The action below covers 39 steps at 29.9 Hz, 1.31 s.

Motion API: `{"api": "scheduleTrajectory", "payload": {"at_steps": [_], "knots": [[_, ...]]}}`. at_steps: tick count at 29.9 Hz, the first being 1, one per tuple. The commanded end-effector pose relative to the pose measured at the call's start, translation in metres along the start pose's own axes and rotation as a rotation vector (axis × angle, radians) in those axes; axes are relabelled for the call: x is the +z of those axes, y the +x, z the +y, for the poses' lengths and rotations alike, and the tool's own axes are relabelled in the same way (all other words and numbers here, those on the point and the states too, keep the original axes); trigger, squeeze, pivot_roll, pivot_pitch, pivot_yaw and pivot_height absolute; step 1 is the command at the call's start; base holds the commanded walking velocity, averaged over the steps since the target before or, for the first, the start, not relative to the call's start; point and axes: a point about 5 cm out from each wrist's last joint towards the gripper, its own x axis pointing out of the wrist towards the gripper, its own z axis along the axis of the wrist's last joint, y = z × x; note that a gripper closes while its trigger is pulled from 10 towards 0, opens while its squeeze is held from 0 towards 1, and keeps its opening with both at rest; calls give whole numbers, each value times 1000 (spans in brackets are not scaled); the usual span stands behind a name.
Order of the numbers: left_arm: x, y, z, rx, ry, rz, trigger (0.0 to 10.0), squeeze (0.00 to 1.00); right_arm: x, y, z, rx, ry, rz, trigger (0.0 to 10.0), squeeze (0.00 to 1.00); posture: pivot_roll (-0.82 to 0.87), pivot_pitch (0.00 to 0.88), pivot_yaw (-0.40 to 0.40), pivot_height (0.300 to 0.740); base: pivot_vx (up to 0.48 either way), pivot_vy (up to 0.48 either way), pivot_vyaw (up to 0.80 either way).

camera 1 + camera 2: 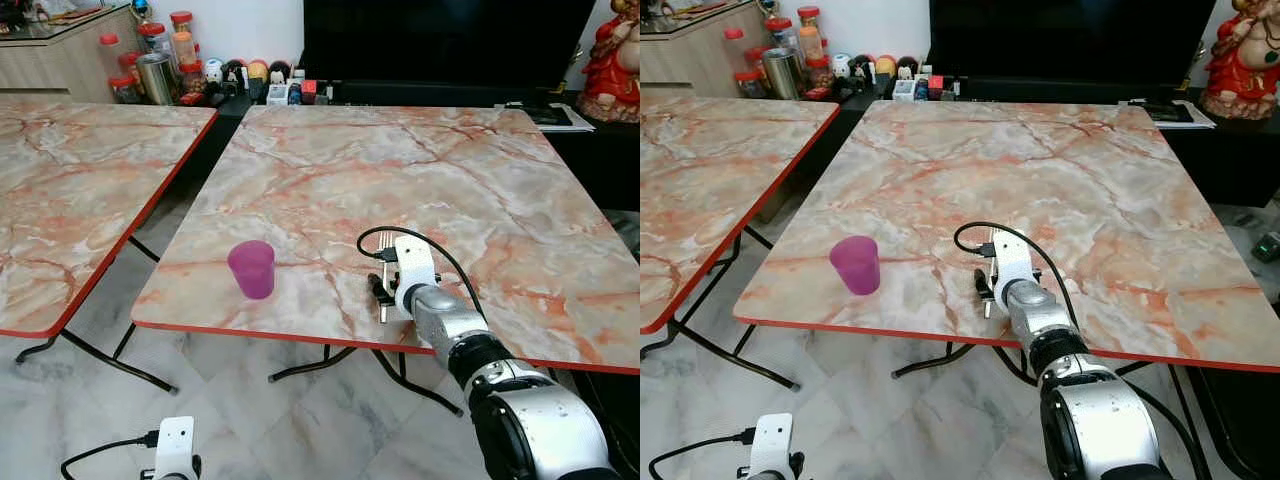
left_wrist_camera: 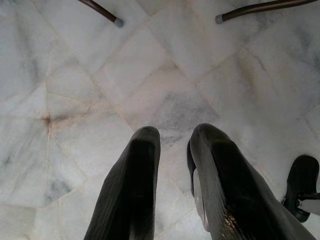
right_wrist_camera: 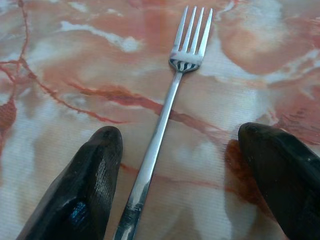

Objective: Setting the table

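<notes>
One fork (image 3: 165,125) down flat on the marble table (image 1: 480,180), near the front edge, tines pointing away from the robot, handle running back between the two black fingers (image 3: 85,185). Right gripper (image 3: 175,180) spread wide over it, one finger just beside the handle, the other well apart on the far side; nothing held. From the head views, right wrist low over the table's near edge, black cable looping above it. Whether the fingertips touch the tabletop: cannot tell.

One purple cup (image 1: 251,268) upright on the same table, to the robot's left of the fork, clearly apart from it and also near the front edge.

Left gripper (image 2: 170,175) hanging idle below table height, fingers slightly parted around nothing, pointed at the pale tiled floor (image 2: 75,100) with two table feet beyond.

Further out: a second marble table (image 1: 70,180) off to the left, bare as far as visible; jars and small figures along the back wall, a dark screen behind.

Progress, as a judgement: early to midway. Cup and fork on the table; no plate, knife or spoon anywhere visible. Likely remaining: closing the right gripper on the fork and moving it, then fetching the rest of the setting.
</notes>
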Motion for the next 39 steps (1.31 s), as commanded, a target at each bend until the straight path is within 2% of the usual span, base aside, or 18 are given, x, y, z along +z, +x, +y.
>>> {"api": "scheduleTrajectory", "payload": {"at_steps": [1, 9, 22, 23, 25, 26, 39], "knots": [[-8, -1, 0, 1, -4, 34, 10000, 0, -3, 0, -1, -4, -2, 5, 10000, 0, -3, 0, 5, 740, 0, 0, 0], [-11, -2, 1, 10, -9, 45, 10000, 0, -6, 0, 3, 21, -10, 7, 10000, 0, 0, 0, 0, 740, 0, 0, 0], [-12, -2, 2, 13, -10, 48, 10000, 0, -8, 0, -1, 9, -24, 19, 10000, 0, 0, 0, -3, 740, 0, 0, 0], [-12, -2, 2, 12, -11, 49, 10000, 0, -9, 0, -1, 11, -28, 22, 3647, 0, 3, 0, -5, 740, 0, 0, 0], [-12, -2, 1, 11, -12, 49, 10000, 0, -10, 0, -1, 12, -30, 24, 3647, 0, 2, 0, -4, 740, 0, 0, 0], [-12, -2, 1, 11, -13, 49, 10000, 0, -10, 0, -1, 13, -30, 24, 0, 0, 2, 0, -4, 740, 0, 0, 0], [-13, -2, 2, 13, -25, 56, 10000, 0, -11, 0, 0, 22, -28, 21, 0, 0, 1, 0, -2, 740, 0, 0, 0]]}}
